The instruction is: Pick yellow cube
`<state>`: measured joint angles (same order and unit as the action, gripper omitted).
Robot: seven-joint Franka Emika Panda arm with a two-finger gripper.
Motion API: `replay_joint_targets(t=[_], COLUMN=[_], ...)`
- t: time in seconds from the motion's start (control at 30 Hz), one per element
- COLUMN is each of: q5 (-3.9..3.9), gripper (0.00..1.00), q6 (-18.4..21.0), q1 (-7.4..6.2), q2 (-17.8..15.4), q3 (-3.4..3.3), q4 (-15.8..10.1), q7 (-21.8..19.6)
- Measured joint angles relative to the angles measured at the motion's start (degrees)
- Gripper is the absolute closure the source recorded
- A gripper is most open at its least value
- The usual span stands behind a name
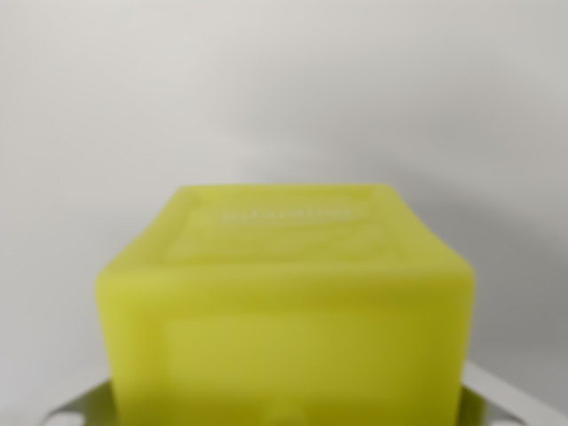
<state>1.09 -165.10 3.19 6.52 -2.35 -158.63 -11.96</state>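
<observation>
Yellow cube (pixel 286 311) fills the wrist view toward 6 o'clock, very close and blurred, against a plain grey background. It looks stiff, light and smooth, so opposite flat side faces suit gripping. Whether the fingers are spread or pinching it, I cannot tell.

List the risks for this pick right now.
1. The yellow cube fills the lower half of the wrist view and looks blurred, so alignment is hard to judge.
2. The fingertips show only at the bottom corners, so grip cannot be confirmed.
3. The plain grey background gives no reference for height.
</observation>
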Motion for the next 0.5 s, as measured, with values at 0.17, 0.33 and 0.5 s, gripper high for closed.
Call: replay_joint_targets(t=[0.17, 0.33, 0.5], q5=[-0.50, -0.86, -1.15], gripper=[1.00, 1.00, 1.00], q6=[2.31, 4.67, 7.07], q1=[0.13, 0.24, 0.31], q2=[-2.61, -5.18, -7.68], q3=[0.02, 0.03, 0.03], q4=[-0.30, -0.49, -0.61], q7=[-0.35, -0.62, -0.83])
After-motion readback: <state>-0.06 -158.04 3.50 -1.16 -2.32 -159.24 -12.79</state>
